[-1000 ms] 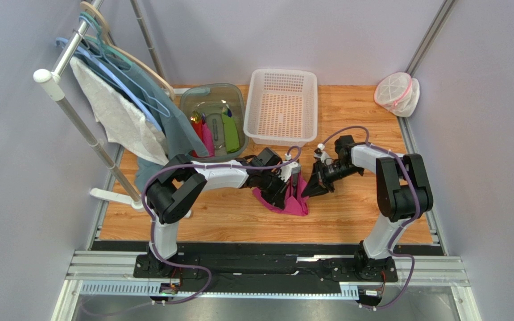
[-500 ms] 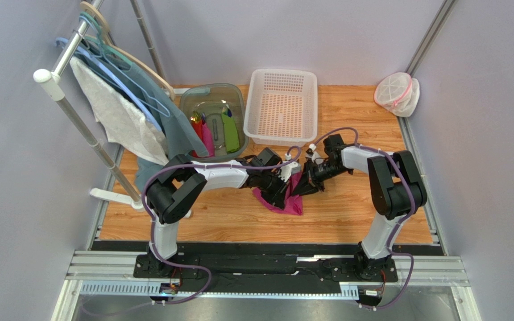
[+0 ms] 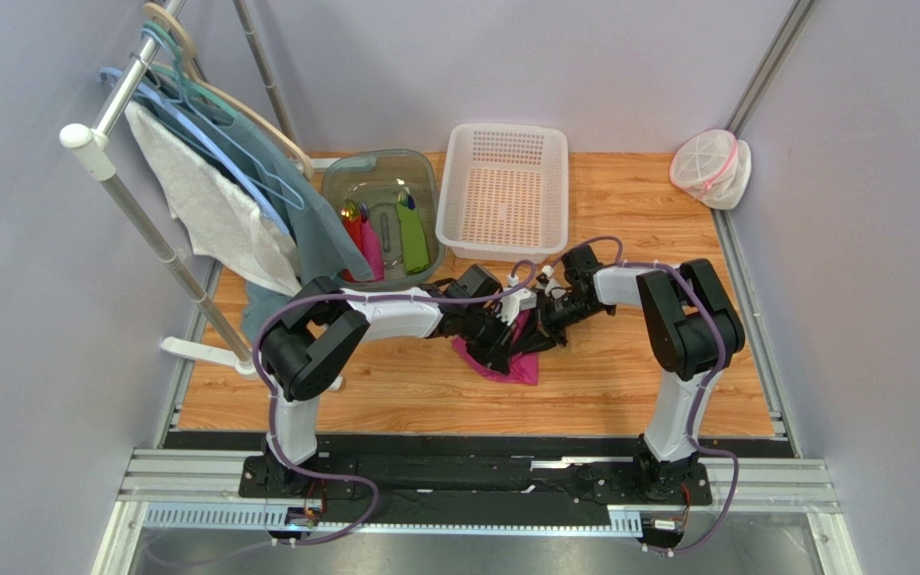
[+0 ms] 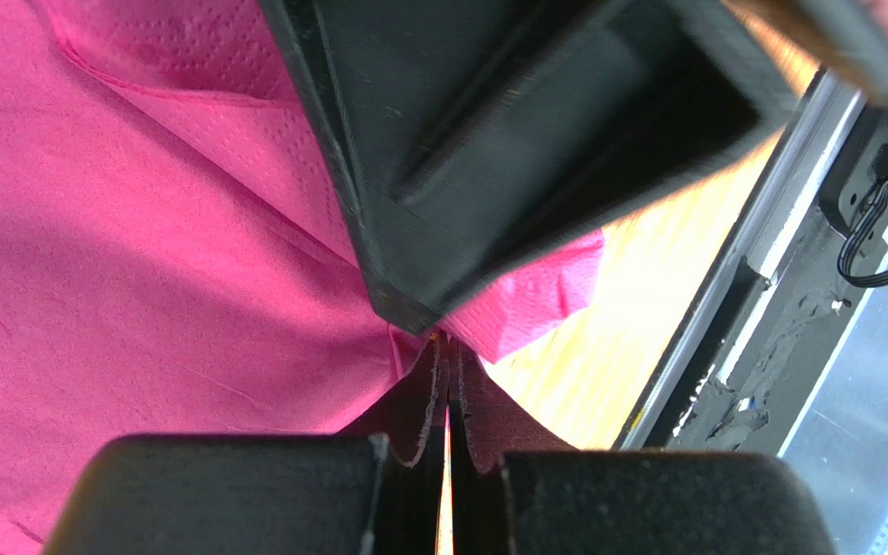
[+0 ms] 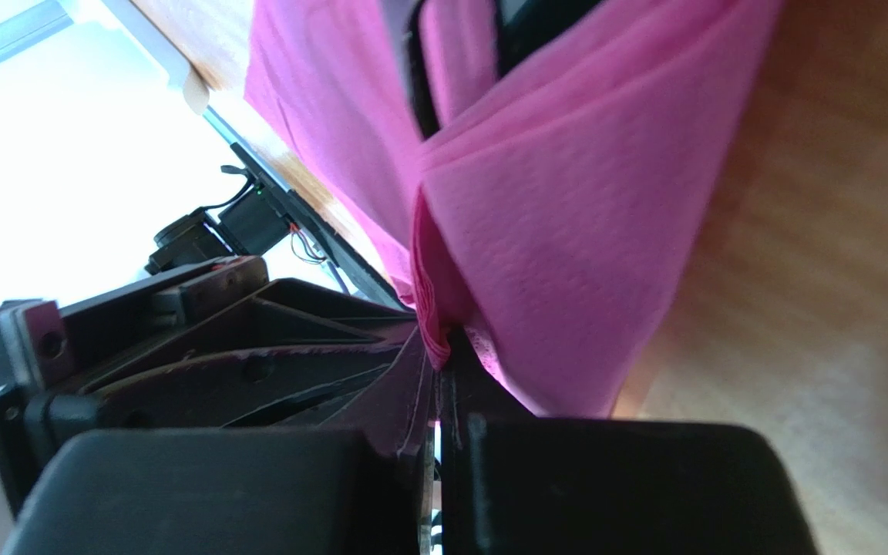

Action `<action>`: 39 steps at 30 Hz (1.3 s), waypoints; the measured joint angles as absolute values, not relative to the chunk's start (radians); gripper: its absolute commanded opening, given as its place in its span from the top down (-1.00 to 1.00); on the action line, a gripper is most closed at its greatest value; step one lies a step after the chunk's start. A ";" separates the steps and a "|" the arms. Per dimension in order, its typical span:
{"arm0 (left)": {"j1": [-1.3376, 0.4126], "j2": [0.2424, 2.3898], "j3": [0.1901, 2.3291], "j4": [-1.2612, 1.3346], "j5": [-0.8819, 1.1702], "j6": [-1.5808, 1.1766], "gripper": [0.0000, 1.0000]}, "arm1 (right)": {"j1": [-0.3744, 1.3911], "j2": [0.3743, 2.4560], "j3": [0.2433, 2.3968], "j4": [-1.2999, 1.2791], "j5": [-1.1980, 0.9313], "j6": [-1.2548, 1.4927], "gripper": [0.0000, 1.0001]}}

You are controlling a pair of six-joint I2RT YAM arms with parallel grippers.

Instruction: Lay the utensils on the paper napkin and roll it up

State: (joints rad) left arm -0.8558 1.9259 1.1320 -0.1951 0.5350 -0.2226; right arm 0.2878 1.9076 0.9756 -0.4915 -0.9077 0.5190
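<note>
**Clerk:** Item one?

**Checker:** Thin magenta-pink paper napkin [image 3: 513, 365], folded and bunched on the wooden table [image 3: 645, 389], mid-table, just in front of the basket. The arms cover most of it from above.

**Clerk:** Utensils?

**Checker:** Dark and grey parts of them show between the napkin's folds in the right wrist view.

**Clerk:** Grippers?

**Checker:** The left gripper [image 4: 446, 347] has its tips pressed together, pinching the napkin's [image 4: 124, 231] gathered edge. The right gripper [image 5: 442, 347] is likewise closed, nipping a fold of the pink paper [image 5: 565, 208]. The two heads almost touch over the sheet, and the right one fills the top of the left wrist view.

**Clerk:** Containers?

**Checker:** Grey-green translucent plastic tub [image 3: 345, 180], far left of centre, holding a chunky green piece [image 3: 411, 237], a pink one [image 3: 373, 256] and a red one [image 3: 355, 230]. The rest is too small to name. White perforated plastic basket [image 3: 507, 129] sits just beside it. White mesh bag with pink trim [image 3: 711, 165] is in the far right corner, its contents unreadable.

**Clerk:** Remainder?

**Checker:** Rail with hangers [image 3: 177, 72] at left, carrying a white cloth [image 3: 207, 210].
</note>
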 measured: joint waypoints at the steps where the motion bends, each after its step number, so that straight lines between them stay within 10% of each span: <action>1: -0.856 1.923 1.129 -0.193 0.534 -0.222 0.98 | 0.288 1.912 0.976 -0.489 -0.906 0.519 1.00; 7: -0.856 1.856 1.077 -0.192 0.520 -0.218 0.90 | 0.288 1.922 0.976 -0.476 -0.899 0.506 0.94; 13: -0.856 1.711 1.002 -0.187 0.510 -0.183 0.73 | 0.288 1.929 0.976 -0.460 -0.900 0.493 0.22; 19: -0.858 1.608 0.948 -0.152 0.490 -0.107 0.40 | 0.290 1.930 0.988 -0.455 -0.926 0.513 -0.01; 39: -1.052 1.683 0.952 0.015 0.155 0.362 0.82 | 0.292 1.943 1.003 -0.463 -0.915 0.528 0.31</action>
State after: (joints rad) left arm -1.0519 1.6833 0.9520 0.0147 0.1555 0.3618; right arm 0.2924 1.9434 1.0035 -0.4629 -0.9146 0.5278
